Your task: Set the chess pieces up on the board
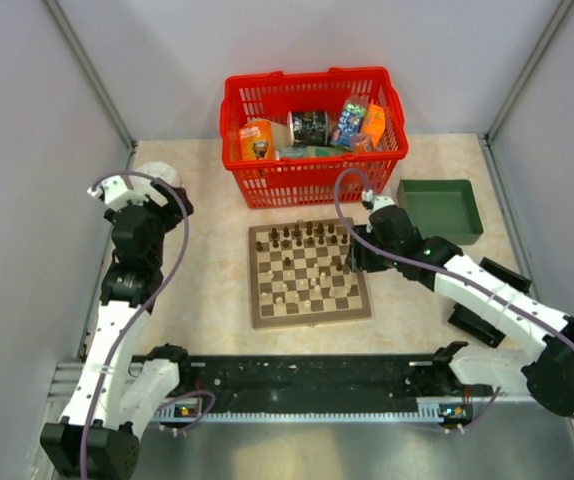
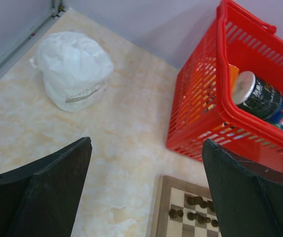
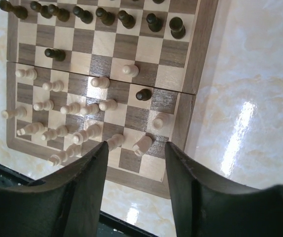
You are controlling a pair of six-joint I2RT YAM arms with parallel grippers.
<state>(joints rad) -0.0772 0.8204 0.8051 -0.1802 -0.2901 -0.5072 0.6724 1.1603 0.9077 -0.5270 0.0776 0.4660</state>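
The wooden checkered board [image 1: 309,273] lies mid-table with dark pieces [image 1: 302,236] along its far rows and pale pieces [image 1: 302,288] on its near half. In the right wrist view the board [image 3: 191,74] fills the left and middle, with dark pieces [image 3: 104,17] along the top and pale pieces [image 3: 62,131] lower left. My right gripper [image 1: 352,262] [image 3: 135,150] hangs open and empty over the board's right edge, a pale piece [image 3: 142,144] just below its fingertips. My left gripper [image 1: 174,197] [image 2: 146,187] is open and empty, above the table left of the board's corner [image 2: 181,207].
A red basket [image 1: 312,135] with packets and a can stands behind the board. A green tray [image 1: 440,208] sits at the back right. A crumpled white bag [image 2: 75,69] lies at the far left. A black rail [image 1: 307,378] runs along the near edge.
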